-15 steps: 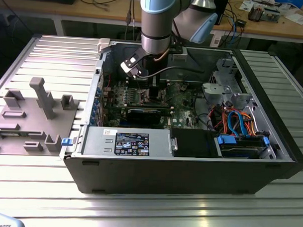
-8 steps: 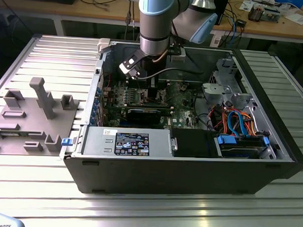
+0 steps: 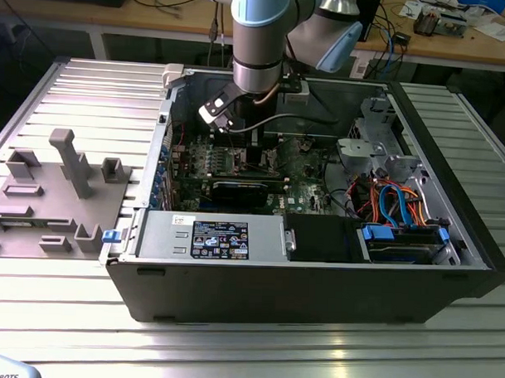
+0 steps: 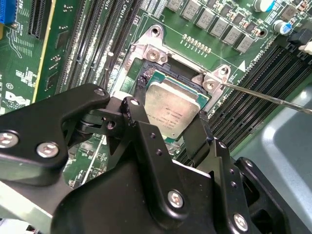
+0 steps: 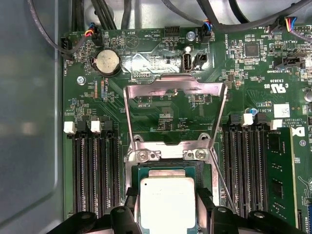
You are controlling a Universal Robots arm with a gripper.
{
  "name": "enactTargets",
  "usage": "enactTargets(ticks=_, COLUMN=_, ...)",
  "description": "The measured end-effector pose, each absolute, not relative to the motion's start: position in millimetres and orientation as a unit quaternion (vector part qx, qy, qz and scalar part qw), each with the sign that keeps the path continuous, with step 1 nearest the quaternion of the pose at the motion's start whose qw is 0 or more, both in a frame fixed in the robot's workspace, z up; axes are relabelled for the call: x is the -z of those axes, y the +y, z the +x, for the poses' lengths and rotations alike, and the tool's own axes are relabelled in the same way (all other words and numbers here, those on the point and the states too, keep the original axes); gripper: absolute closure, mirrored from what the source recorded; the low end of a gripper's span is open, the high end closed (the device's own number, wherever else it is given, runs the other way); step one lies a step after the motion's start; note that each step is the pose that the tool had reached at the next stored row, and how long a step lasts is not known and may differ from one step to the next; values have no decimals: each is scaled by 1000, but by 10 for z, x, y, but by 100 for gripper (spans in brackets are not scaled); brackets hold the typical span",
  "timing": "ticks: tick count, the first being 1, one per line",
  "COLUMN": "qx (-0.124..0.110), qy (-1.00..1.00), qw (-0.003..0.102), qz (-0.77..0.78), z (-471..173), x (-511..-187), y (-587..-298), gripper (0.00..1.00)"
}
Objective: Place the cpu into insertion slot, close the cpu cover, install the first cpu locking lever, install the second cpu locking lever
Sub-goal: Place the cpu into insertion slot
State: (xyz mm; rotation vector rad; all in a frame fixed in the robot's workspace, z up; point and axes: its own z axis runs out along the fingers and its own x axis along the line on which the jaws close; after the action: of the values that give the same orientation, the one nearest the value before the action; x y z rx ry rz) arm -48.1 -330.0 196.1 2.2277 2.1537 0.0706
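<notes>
The cpu is a silver-topped square chip sitting between my gripper's black fingers, which are shut on its two sides. It hangs tilted just over the insertion slot, whose dark centre and silvery rim show past the chip's edge. The cpu cover is a silvery frame that stands flipped open beyond the slot. One thin locking lever rod sticks out beside the slot. In the exterior view the arm reaches down into the open computer case.
Black memory slots flank the socket on both sides, and a green card stands further out. A coin battery and cable plugs lie beyond the cover. A drive cage with blue and orange cables fills the case's right. A grey fixture sits outside.
</notes>
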Motion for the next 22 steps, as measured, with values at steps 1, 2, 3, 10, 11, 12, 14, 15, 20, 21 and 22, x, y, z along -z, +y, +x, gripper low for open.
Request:
enactTargets(ticks=1, qx=-23, qy=695, qw=21, qz=719, z=-481, x=-1962, y=-3300, gripper=45)
enactTargets(ticks=2, qx=-23, qy=695, qw=21, qz=719, z=-481, x=-1961, y=-3300, gripper=45)
enactTargets(ticks=3, qx=-23, qy=695, qw=21, qz=719, z=-481, x=-1960, y=-3300, gripper=45)
enactTargets(ticks=10, qx=-23, qy=695, qw=21, qz=719, z=-476, x=-1977, y=-3360, gripper=45)
enactTargets(ticks=11, qx=-22, qy=695, qw=21, qz=719, z=-469, x=-1956, y=-3360, gripper=45)
enactTargets(ticks=12, qx=-22, qy=695, qw=21, qz=719, z=-466, x=-1954, y=-3360, gripper=45)
enactTargets(ticks=14, qx=-23, qy=695, qw=21, qz=719, z=-458, x=-1952, y=-3360, gripper=45)
enactTargets(ticks=15, qx=-23, qy=695, qw=21, qz=719, z=-458, x=-1952, y=-3360, gripper=45)
enactTargets(ticks=20, qx=-23, qy=695, qw=21, qz=719, z=-456, x=-1951, y=-3359, gripper=45)
enactTargets(ticks=21, qx=-23, qy=695, qw=21, qz=719, z=-455, x=-1949, y=-3358, gripper=45)
enactTargets(ticks=22, qx=-23, qy=695, qw=21, qz=719, z=-455, x=-1948, y=-3357, gripper=38)
